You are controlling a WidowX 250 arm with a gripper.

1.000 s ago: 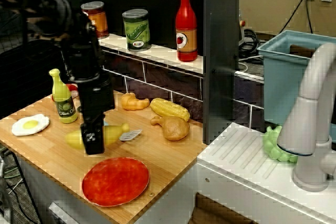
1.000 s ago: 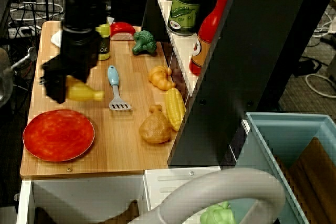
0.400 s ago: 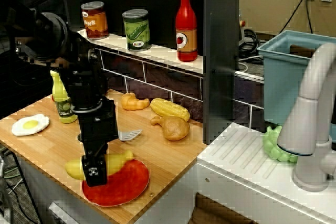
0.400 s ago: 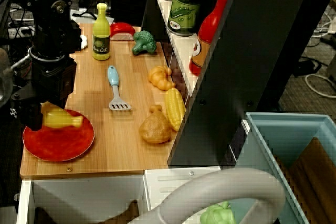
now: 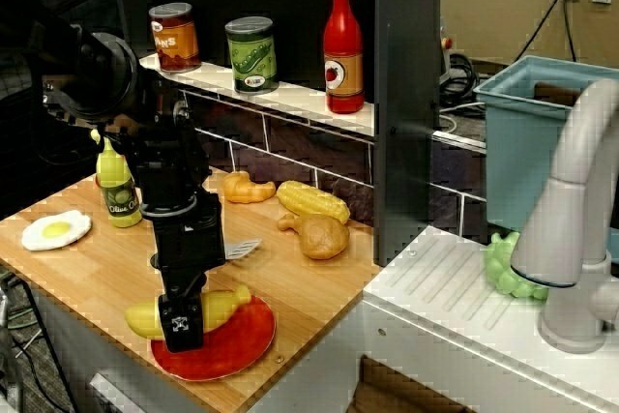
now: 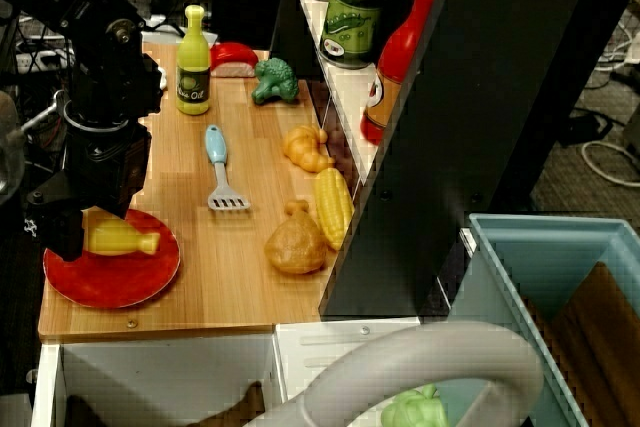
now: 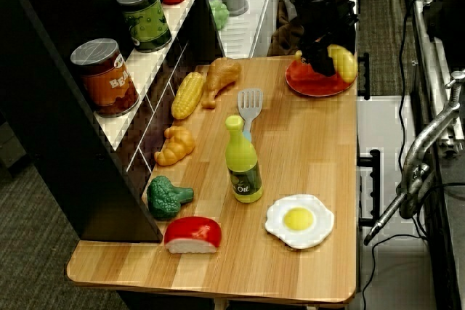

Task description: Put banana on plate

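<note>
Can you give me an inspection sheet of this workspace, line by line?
Surface: wooden counter, with a shelf along its back.
Job's things: banana over the red plate, partly past its rim; whether it rests on it I cannot tell.
Clutter: oil bottle, fried egg, spatula, corn cob, chicken leg, croissant, broccoli; cans and ketchup bottle on the shelf.
Gripper: gripper at the banana, apparently shut on it.
Cables: black cords to a wall outlet.
Surroundings: grey faucet, blue bin.
</note>
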